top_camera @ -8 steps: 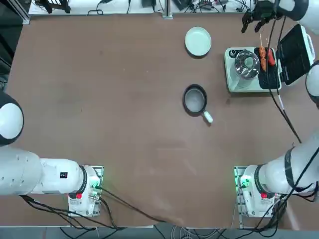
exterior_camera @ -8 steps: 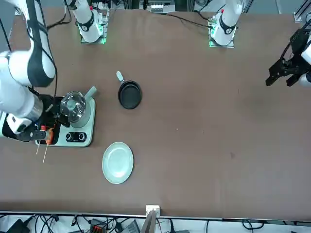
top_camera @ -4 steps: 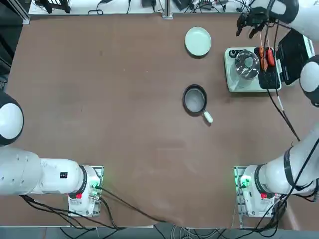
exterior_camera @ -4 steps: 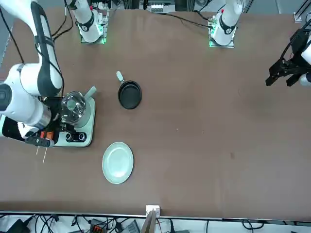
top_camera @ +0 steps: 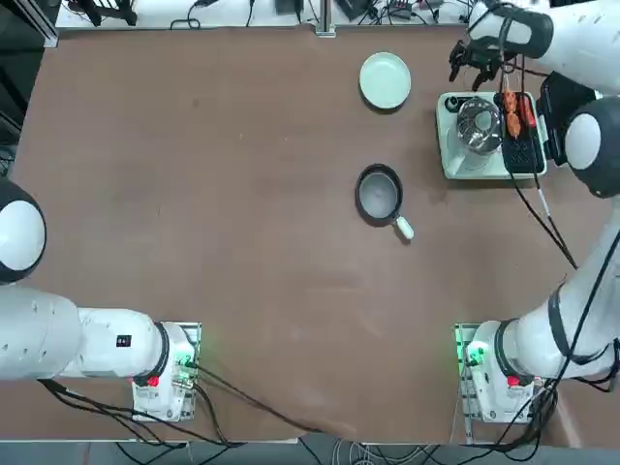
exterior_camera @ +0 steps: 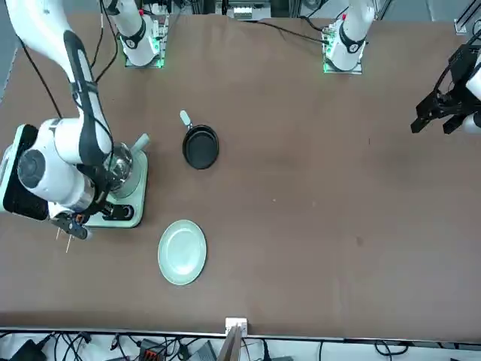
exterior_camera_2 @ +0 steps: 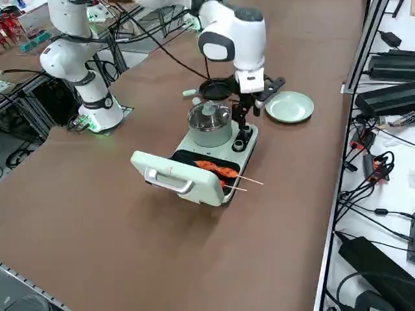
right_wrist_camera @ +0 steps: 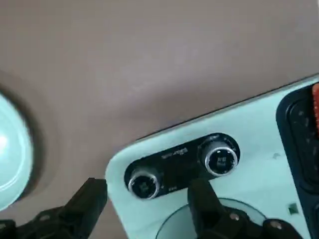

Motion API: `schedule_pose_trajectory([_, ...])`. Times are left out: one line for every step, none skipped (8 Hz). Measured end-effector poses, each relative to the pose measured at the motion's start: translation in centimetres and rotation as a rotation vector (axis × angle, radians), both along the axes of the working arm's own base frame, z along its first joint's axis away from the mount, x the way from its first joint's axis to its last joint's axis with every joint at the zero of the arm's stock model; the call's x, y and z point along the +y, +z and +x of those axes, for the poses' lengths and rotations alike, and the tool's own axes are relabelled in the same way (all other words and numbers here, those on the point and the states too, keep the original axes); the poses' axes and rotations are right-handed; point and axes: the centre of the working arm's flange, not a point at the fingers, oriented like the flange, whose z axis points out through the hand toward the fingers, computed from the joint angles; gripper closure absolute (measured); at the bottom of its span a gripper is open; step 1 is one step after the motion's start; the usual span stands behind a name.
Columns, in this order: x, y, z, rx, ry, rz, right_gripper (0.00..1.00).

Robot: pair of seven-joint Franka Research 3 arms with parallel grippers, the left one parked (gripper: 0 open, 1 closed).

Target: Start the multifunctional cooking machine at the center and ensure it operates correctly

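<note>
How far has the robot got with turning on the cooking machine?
Done: the cooking machine has its lid open, with food on the grill. In hand: the right gripper hovers over the two knobs, fingers open, touching neither. Left: grip a knob, turn it, check that it runs.

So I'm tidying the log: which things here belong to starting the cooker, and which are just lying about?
In the job:
- multifunctional cooking machine, lid open
- its two knobs
- right claw, open, poised over the knobs

Lying about:
- black frying pan
- pale green plate
- skewered sausages on the grill plate
</note>
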Motion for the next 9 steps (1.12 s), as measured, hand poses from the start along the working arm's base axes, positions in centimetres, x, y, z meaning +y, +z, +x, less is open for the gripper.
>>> schedule_pose_trajectory([-0.3,-1.1,0.0,0.013,-0.021,-0.003,0.04])
schedule_pose_trajectory([-0.2,-1.5,-0.1,0.02,-0.042,-0.003,0.07])
schedule_pose_trajectory([0.0,-1.6,-0.1,0.021,-0.057,-0.003,0.09])
schedule_pose_trajectory([0.3,-1.7,-0.1,0.024,-0.067,-0.003,0.12])
schedule_pose_trajectory([0.6,-1.9,-0.1,0.028,-0.074,-0.003,0.13])
schedule_pose_trajectory([0.8,-2.2,-0.2,0.033,-0.075,-0.003,0.15])
schedule_pose_trajectory([0.9,-2.5,-0.2,0.037,-0.076,-0.004,0.16])
schedule_pose_trajectory([0.9,-2.8,-0.2,0.041,-0.081,-0.005,0.18])
schedule_pose_trajectory([0.9,-3.0,-0.3,0.046,-0.096,-0.006,0.2])
